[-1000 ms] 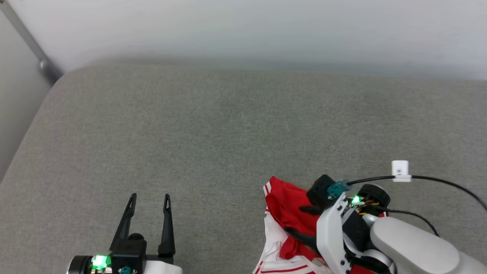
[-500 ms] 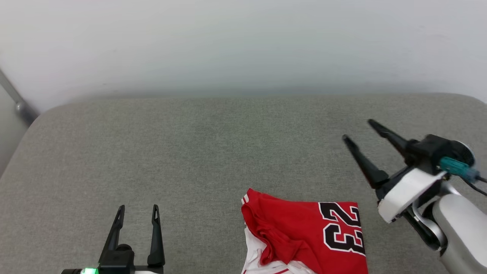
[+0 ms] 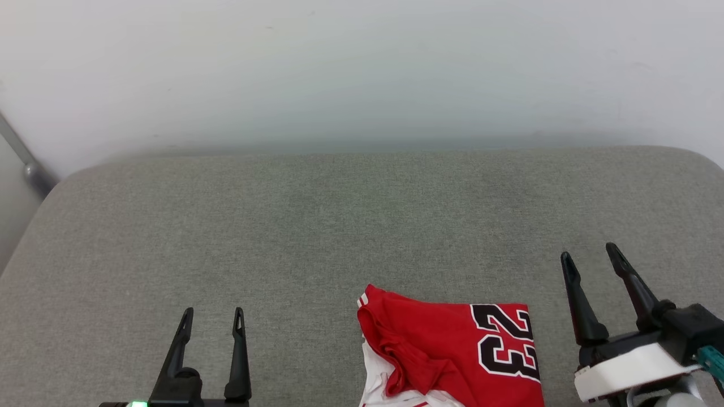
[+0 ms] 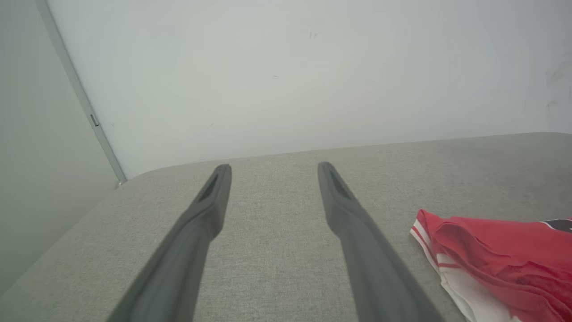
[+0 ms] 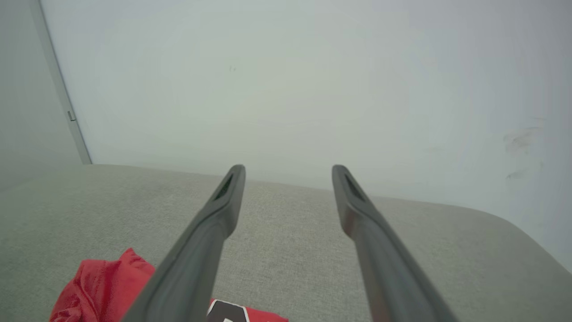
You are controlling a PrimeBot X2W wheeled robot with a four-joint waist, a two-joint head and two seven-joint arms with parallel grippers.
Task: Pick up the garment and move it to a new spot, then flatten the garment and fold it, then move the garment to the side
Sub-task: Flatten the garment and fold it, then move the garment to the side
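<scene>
The garment [image 3: 447,356] lies on the near part of the bench [image 3: 317,226], right of the middle. The left gripper [image 3: 214,314] is to the garment's left, well apart from it. The right gripper [image 3: 588,253] is near the garment's right side, not touching it. Both point their fingers toward the wall [image 3: 362,68] behind the bench. A rail [image 3: 22,158] runs down the wall to the bench's far left corner.

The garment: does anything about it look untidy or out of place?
Yes, slightly. The garment lies folded on the grey padded surface, but its left edge is bunched into wrinkles, and a white part sticks out from under the red there, so the fold is not neat.
</scene>
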